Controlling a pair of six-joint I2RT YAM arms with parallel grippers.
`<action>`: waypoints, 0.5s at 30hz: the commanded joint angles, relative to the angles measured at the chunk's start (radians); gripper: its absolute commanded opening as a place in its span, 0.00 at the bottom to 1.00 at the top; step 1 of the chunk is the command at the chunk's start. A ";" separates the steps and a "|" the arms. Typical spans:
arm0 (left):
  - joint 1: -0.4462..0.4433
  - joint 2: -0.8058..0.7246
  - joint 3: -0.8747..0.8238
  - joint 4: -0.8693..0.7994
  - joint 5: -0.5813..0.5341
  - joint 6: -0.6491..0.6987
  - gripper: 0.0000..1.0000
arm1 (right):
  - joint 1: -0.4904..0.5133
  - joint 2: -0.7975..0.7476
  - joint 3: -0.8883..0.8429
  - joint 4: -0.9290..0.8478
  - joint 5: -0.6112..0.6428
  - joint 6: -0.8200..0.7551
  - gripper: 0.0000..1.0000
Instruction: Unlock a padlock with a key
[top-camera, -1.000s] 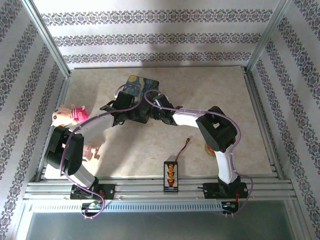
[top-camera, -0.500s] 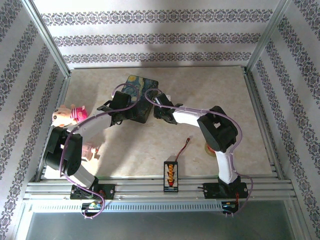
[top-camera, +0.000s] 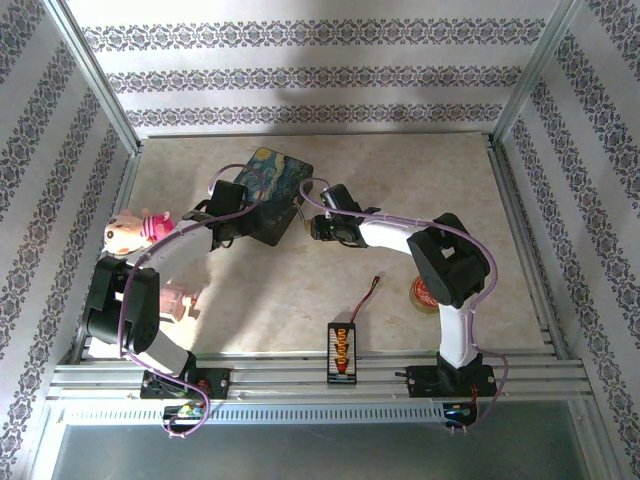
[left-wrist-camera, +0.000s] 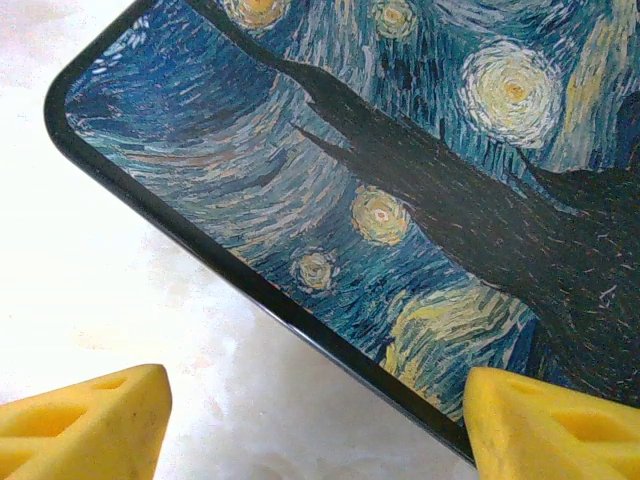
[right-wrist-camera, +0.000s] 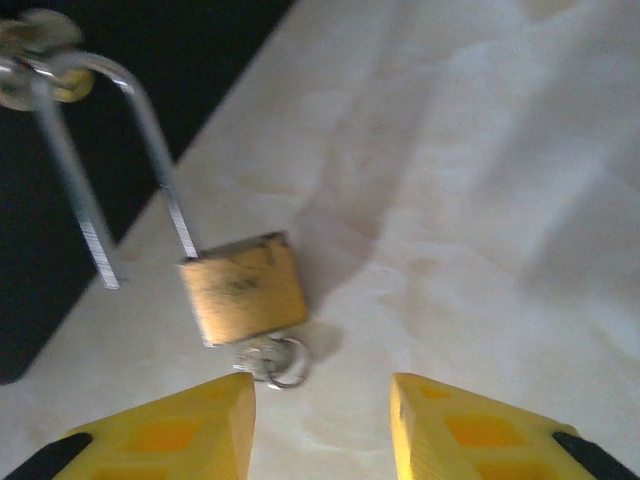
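Change: right arm has pulled back a little from the box, and the box itself has swung slightly toward the far left along with the left gripper
Left gripper: jaws spread wide over the painted lid's corner; one yellow finger is over the table, the other at the lid's edge, not clamped on it
Right gripper: jaws apart, nothing between them, hovering low over the table
Padlock: brass body lies flat on the table just beside the box's dark side; its shackle runs up to a blurred fitting on that side
Shackle: one leg enters the body, the other ends free beside it, so the lock looks already sprung
Key: sits in the bottom of the body, its head pointing toward the right gripper
Padlock to right gripper: just ahead of the fingertips, toward the finger on the view's left; the key's head is near that tip and outside the gap
Handling: small, light, rigid metal; smooth brass is likely to slip and to pivot on the shackle
Where to hold: body by its flat faces, key by its flat head
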 joint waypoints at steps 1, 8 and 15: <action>0.016 -0.024 -0.020 -0.088 0.024 0.004 0.80 | 0.008 0.025 0.063 0.002 -0.047 -0.062 0.41; 0.016 -0.032 -0.015 -0.081 0.045 -0.015 0.92 | 0.007 0.087 0.128 -0.047 -0.042 -0.107 0.44; 0.016 -0.023 -0.003 -0.074 0.063 -0.027 0.99 | 0.024 0.120 0.148 -0.065 -0.022 -0.129 0.45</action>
